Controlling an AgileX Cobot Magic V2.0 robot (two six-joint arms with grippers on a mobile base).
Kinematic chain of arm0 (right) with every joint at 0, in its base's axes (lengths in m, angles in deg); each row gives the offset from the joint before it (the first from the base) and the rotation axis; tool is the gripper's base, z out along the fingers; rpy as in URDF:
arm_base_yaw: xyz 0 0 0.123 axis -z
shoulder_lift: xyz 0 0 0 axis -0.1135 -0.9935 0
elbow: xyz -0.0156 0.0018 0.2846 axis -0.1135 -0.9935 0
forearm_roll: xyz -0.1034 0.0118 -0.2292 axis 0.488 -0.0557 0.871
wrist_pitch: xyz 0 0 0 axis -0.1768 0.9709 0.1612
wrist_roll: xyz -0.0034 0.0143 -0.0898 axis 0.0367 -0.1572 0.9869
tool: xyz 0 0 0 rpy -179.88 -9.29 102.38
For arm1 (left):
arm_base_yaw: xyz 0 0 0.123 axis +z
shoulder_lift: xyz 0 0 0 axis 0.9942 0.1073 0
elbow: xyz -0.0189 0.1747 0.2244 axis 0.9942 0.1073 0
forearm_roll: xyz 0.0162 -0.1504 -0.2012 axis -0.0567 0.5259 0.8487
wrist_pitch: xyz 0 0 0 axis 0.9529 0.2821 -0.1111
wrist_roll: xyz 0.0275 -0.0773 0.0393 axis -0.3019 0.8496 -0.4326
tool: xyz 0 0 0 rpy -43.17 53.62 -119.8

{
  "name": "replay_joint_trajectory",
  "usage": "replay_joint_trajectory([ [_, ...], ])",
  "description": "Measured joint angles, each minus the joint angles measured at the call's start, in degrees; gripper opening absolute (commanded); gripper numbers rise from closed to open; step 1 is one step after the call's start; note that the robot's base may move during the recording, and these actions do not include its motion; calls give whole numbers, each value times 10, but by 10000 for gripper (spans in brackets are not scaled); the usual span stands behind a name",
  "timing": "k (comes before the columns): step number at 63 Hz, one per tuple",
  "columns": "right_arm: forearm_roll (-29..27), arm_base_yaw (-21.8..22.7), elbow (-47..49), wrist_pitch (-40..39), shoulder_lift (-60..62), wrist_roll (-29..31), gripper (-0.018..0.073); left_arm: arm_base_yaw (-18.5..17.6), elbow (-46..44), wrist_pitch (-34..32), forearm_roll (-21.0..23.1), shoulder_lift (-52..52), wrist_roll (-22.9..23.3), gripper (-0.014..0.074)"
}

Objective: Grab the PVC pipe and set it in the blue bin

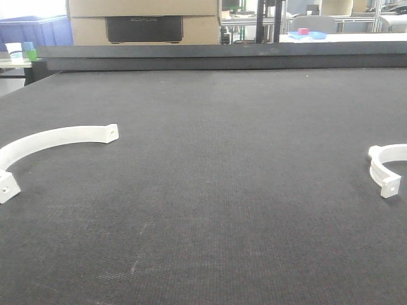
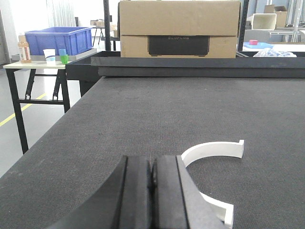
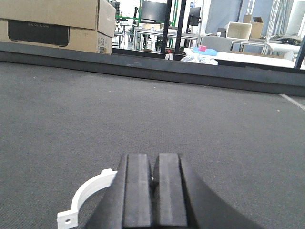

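Both arms are low over the black mat (image 1: 210, 190). The left gripper (image 2: 152, 188) is clenched, with its two black fingers (image 2: 137, 191) pressed flat against each other and nothing between them. Same deal with the right gripper (image 3: 153, 191): pads squeezed together, grasping nothing, just a hairline seam showing.

The task's stuff is two white curved PVC bits, both lying flat on the mat. The left PVC piece (image 2: 212, 149) is just right of the left fingers and a bit ahead of them. Its arc bends back toward the fingers and the near part disappears behind the gripper, with one flanged end poking out beside it low down. Can't tell if it's actually touching the finger or only beside it. The right PVC piece (image 3: 88, 193) is just left of the right fingers, curving in toward them. Its far end is hidden behind the gripper, and the near end has a small tab with a screw hole.

The blue bin (image 2: 58, 40) is way ahead and off to the left of the left fingers, behind a side table (image 2: 35, 65) past the mat's edge, well apart from both pieces. A cardboard box (image 2: 178, 28) stands straight ahead of the left fingers, beyond the far edge.
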Motion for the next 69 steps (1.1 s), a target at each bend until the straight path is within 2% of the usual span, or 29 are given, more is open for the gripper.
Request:
replay_joint_trajectory([
  [13,12,0,0,-39,0,0,-168,0,0,-8,-5,0,0,-111],
  [17,37,0,0,-80,0,0,-168,0,0,-45,-5,0,0,-111],
  [26,85,0,0,-176,0,0,-168,0,0,-167,33,0,0,-111],
  [33,91,0,1,-212,0,0,-168,0,-2,-198,69,0,0,-111],
  [47,95,0,69,-227,2,0,-168,0,-77,-157,82,8,-10,-111],
  [61,96,0,171,-234,-36,0,-168,0,-195,-131,84,98,-26,-111],
  [69,51,0,234,-202,-84,0,-168,0,-283,-59,95,159,-28,-111],
])
